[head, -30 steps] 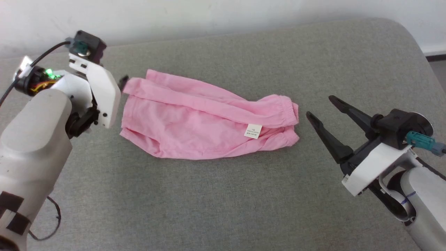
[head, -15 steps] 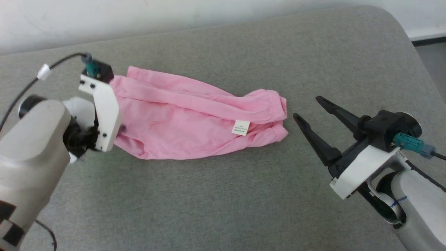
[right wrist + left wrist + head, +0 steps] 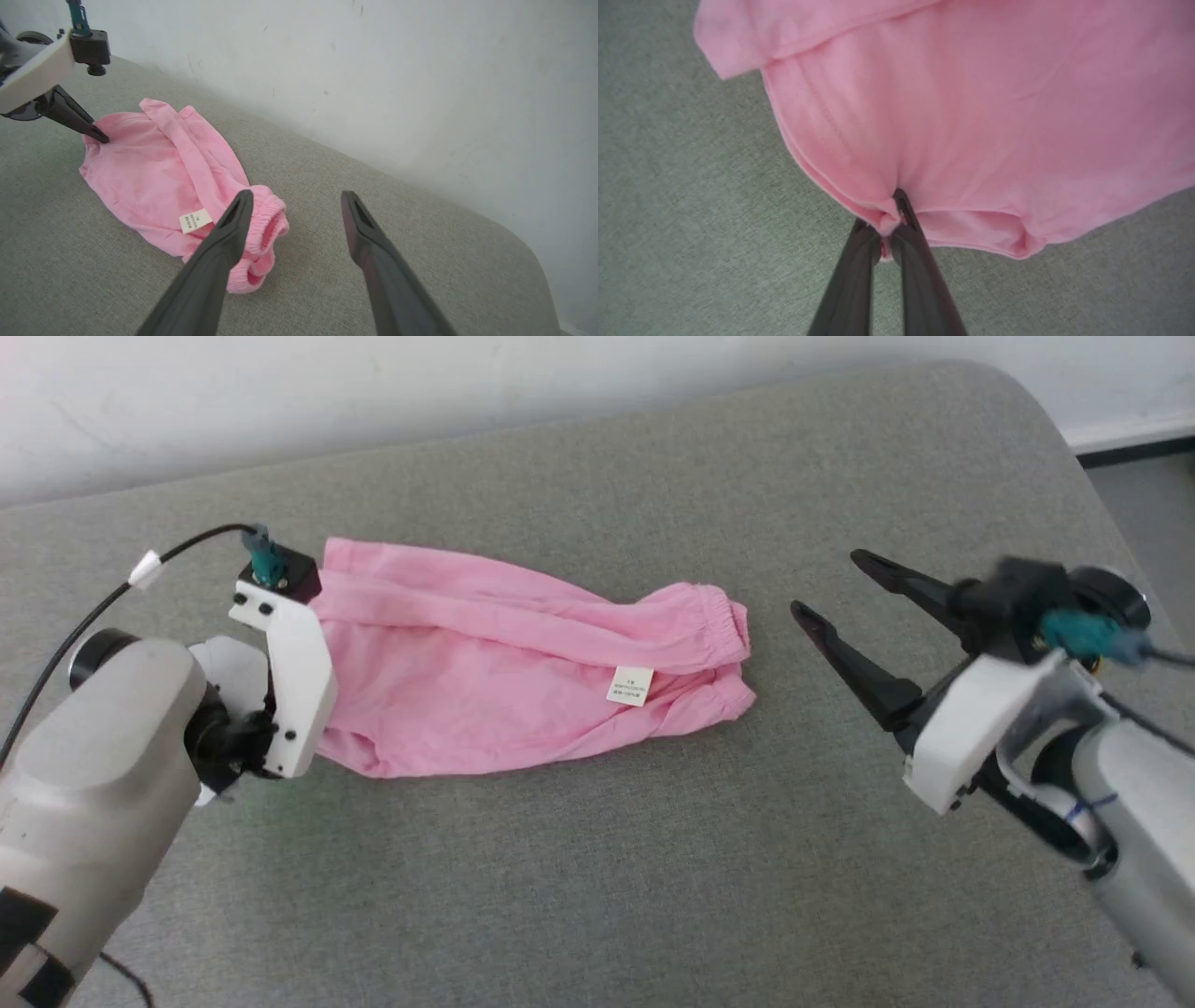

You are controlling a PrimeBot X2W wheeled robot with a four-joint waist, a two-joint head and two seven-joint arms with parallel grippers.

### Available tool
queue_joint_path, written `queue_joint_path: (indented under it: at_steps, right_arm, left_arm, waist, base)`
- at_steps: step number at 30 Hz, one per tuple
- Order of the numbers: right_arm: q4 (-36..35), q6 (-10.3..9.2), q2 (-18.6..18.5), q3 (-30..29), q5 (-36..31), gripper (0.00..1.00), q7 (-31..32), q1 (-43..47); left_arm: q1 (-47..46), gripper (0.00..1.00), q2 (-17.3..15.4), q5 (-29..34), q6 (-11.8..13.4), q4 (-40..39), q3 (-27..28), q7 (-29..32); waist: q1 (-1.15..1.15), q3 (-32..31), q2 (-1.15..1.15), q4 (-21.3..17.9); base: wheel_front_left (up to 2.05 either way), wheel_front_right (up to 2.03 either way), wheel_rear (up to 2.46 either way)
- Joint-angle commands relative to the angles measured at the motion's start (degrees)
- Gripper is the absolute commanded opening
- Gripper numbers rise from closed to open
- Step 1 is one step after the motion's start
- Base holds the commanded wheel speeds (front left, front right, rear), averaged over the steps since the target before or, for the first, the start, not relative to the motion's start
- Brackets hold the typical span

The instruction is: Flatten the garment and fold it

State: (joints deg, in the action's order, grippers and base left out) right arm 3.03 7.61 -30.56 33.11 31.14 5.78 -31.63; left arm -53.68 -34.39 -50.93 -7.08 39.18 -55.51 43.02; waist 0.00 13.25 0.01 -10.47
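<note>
**Shorts (image 3: 485, 663) gripped at one hem, flattening barely begun.**
Near to far in the head view: bare grey surface (image 3: 597, 877) at 6 o'clock; left fingers (image 3: 915, 242) clamped together on the hem (image 3: 971, 228) at 9 o'clock; right fingers (image 3: 868, 674) spread apart and empty at 3 o'clock, just off the waistband (image 3: 719, 616). The pink shorts lie mid-surface, bunched, label (image 3: 629, 685) up: not yet flat, no fold made.

grey cloth-covered counter (image 3: 597, 896) w/ rounded far-right corner, against white wall (image 3: 373, 392). pink shorts (image 3: 485, 663) lie crumpled on it, left of centre, waistband (image 3: 719, 616) to the right, white label (image 3: 630, 685) facing up.
</note>
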Motion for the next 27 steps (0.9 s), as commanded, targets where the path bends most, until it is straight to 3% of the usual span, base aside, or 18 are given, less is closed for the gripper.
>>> queue_joint_path:
  at_steps: [1,7,11,16,22,27]
  right_arm:
    - [0.29,-0.12,-0.58,0.74,0.90,1.00,1.37,-1.36]
    - [2.11,-0.12,-5.55,12.72,11.19,1.00,20.24,-9.81]
    - [6.33,-0.12,-4.38,17.01,15.92,1.00,26.42,-14.26]
    - [15.40,-0.12,0.10,19.46,18.43,1.00,28.47,-16.76]
    - [27.32,-0.12,6.18,20.63,19.42,1.00,25.57,-16.83]
    - [32.29,-0.12,8.20,24.33,20.65,1.00,23.25,-14.96]
  left_arm:
    - [1.83,0.00,-0.35,-0.20,-0.32,0.00,-0.48,-0.27]
    - [2.43,0.00,-0.84,-0.97,-0.38,-2.65,-1.05,-2.57]
    - [2.60,0.00,-0.93,-1.23,-0.39,-4.03,-1.36,-3.41]
    - [1.76,0.00,-0.40,-1.01,-0.39,-5.12,-1.47,-4.26]
    - [-0.12,0.00,0.58,-0.24,-0.18,-5.95,-1.42,-5.17]
    - [-0.88,0.00,1.13,0.04,-0.08,-6.08,-1.34,-6.07]
  waist:
    - [0.00,-1.20,-0.01,0.77]
    - [0.00,-2.44,-0.01,1.85]
    - [0.00,-2.01,-0.01,2.63]
    - [0.00,-0.37,-0.01,4.00]
    - [0.00,2.29,-0.01,5.75]
    - [0.00,3.57,-0.01,6.68]
  base:
    - [0.00,0.00,0.00]
    - [0.00,0.00,0.00]
    - [0.00,0.00,0.00]
    - [0.00,0.00,0.00]
    - [0.00,0.00,0.00]
    - [0.00,0.00,0.00]
